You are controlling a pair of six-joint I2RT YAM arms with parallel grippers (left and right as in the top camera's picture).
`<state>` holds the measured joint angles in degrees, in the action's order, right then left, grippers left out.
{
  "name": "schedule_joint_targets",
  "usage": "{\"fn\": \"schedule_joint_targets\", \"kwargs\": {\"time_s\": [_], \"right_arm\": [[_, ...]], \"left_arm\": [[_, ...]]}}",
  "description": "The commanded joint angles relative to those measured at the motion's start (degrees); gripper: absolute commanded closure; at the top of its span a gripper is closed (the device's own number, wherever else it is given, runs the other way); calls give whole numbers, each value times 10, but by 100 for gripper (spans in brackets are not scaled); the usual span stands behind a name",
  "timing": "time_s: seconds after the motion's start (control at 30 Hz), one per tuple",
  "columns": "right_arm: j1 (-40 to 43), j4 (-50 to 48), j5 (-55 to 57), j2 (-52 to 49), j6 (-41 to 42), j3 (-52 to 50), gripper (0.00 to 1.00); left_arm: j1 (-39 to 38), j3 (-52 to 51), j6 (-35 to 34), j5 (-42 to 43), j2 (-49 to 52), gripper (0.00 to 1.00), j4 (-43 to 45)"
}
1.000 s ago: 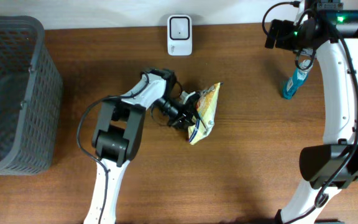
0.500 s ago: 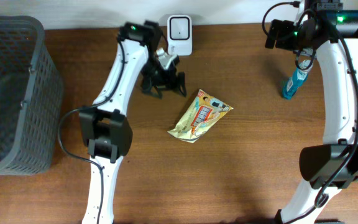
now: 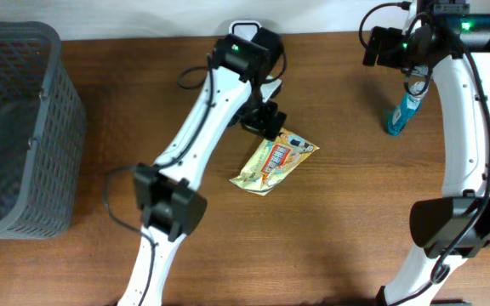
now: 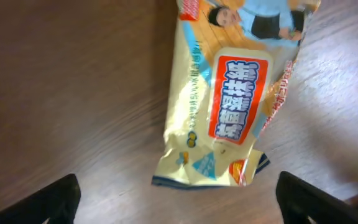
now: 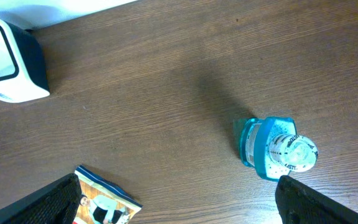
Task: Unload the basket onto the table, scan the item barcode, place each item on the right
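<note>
The snack packet (image 4: 225, 93) lies flat on the table (image 3: 356, 212), printed face up, just ahead of the left gripper (image 4: 178, 196), whose fingers are spread wide and hold nothing. No barcode shows on this face, so it is probably underneath. I'd pinch the packet by a sealed edge, keeping the back uncovered, then turn that side to the scanner (image 3: 245, 25) just beyond the gripper. The red panel carries white characters I can't read, under a cartoon figure. The right gripper (image 5: 178, 193) hangs spread and empty near the blue bottle (image 5: 278, 149), whose cap print is too small to read.
</note>
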<state>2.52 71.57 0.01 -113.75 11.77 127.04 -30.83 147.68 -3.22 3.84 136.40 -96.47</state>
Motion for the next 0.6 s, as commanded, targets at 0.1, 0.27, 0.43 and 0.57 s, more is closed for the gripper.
{"fn": "schedule_joint_targets", "kwargs": {"time_s": [0.1, 0.27, 0.43, 0.57], "right_arm": [[-2, 0, 5, -4, 0, -5, 1], [-2, 0, 5, -4, 0, -5, 2], [-2, 0, 5, -4, 0, -5, 1], [-2, 0, 5, -4, 0, -5, 1]], "left_arm": [[40, -106, -37, -64, -161, 0, -3], [45, -199, -38, -64, -179, 0, 9], [39, -249, -51, -59, -178, 2, 41], [38, -257, -51, -25, -178, 5, 56]]}}
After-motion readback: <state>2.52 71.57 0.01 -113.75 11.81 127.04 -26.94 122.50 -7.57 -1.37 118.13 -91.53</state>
